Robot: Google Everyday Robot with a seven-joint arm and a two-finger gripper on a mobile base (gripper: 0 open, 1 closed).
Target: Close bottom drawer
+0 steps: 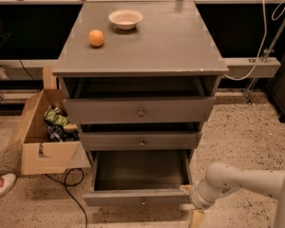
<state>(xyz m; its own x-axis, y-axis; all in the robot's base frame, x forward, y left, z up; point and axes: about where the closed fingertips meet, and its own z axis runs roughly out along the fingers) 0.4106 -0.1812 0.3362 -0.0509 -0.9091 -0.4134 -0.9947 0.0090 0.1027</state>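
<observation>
Grey cabinet [171, 46]: 1.
Drawers: 3, namely the top drawer [109, 110], the middle drawer [114, 140] and the bottom drawer [118, 197].
Round knobs [141, 112]: 3, one centred on each drawer front.
Orange [96, 37]: 1, far left on the cabinet top.
White bowl [126, 18]: 1, beyond the orange, to its right.
Cardboard box [47, 156]: 1, on the floor at left.
Shoe [1, 185]: 1, near left edge.
Gripper [194, 213]: 1, near right, by the bottom drawer's right front corner.

No text or number can be read anywhere, including on the gripper [194, 215] beside the bottom drawer's [141, 197] front corner.
</observation>
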